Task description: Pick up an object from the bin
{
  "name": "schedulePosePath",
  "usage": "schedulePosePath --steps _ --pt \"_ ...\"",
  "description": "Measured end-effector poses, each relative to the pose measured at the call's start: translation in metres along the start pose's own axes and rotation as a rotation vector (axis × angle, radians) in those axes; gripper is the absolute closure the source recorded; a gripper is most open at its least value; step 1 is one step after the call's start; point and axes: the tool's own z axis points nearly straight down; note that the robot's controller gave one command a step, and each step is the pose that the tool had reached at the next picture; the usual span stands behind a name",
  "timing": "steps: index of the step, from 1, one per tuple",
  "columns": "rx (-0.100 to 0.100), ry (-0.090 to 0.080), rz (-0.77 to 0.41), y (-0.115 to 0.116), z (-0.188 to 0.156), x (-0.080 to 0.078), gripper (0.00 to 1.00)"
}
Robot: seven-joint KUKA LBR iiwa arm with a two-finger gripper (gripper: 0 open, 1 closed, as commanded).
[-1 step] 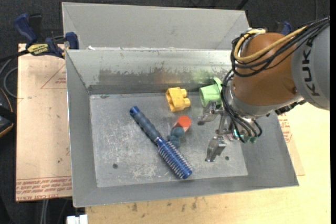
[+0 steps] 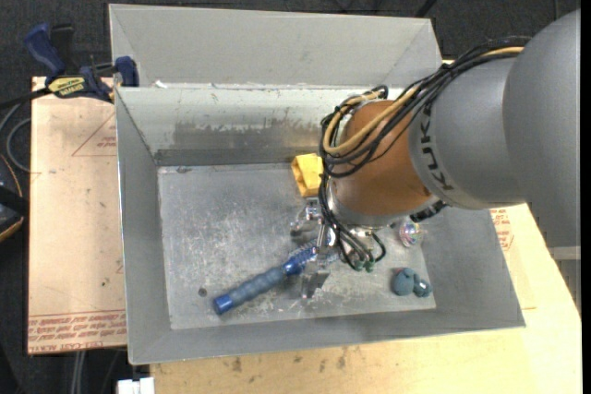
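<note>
Gripper (image 2: 312, 268) by blue rod (image 2: 254, 286) — yellow block (image 2: 307, 173) near

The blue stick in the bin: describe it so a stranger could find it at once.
In the grey metal bin, look at the floor near the view's bottom edge, left of the tool. A blue stick lies slantwise there, its upper end at the tool. It alone is long and thin; the yellow block and blue-grey lump are chunky.
</note>
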Motion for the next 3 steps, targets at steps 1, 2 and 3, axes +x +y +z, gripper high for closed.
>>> schedulePosePath --steps 1,2,3 --pt "0.000 0.007 0.073 0.030 -0.010 0.005 0.00" --pt "0.003 0.011 0.237 0.047 -0.010 0.036 0.00" --pt "0.001 0.004 0.442 0.054 0.015 0.025 0.00"
